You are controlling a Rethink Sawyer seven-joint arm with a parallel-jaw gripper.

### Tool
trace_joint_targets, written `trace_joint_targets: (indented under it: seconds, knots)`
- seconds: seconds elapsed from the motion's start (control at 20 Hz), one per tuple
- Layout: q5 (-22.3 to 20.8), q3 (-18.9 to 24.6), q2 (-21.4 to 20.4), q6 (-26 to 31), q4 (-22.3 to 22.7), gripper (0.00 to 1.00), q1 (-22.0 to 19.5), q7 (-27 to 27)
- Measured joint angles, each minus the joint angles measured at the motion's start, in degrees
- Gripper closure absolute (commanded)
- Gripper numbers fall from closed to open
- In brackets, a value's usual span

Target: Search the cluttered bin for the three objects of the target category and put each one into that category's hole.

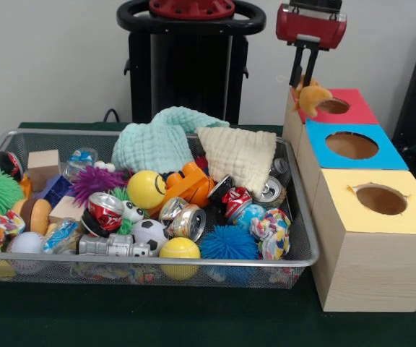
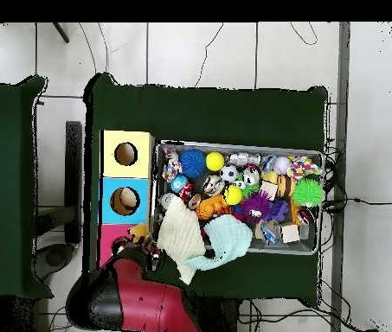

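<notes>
Green table; claw clamps orange toy, seemingly beside red hole.

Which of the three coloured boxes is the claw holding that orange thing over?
The red-topped box, farthest from the camera. The gripper dangles the orange toy beside its hole; the blue box and yellow box sit nearer.

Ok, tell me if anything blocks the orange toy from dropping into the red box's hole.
Nothing visible does. The hand holds the orange toy just beside the open hole of the red box.
</notes>
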Motion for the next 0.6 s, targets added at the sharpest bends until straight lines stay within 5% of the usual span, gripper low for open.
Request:
trace_joint_targets:
  seconds: [0.6]
  knots:
    - [0.2,0.0,1.6,0.0,0.0,1.00,0.2,0.0]
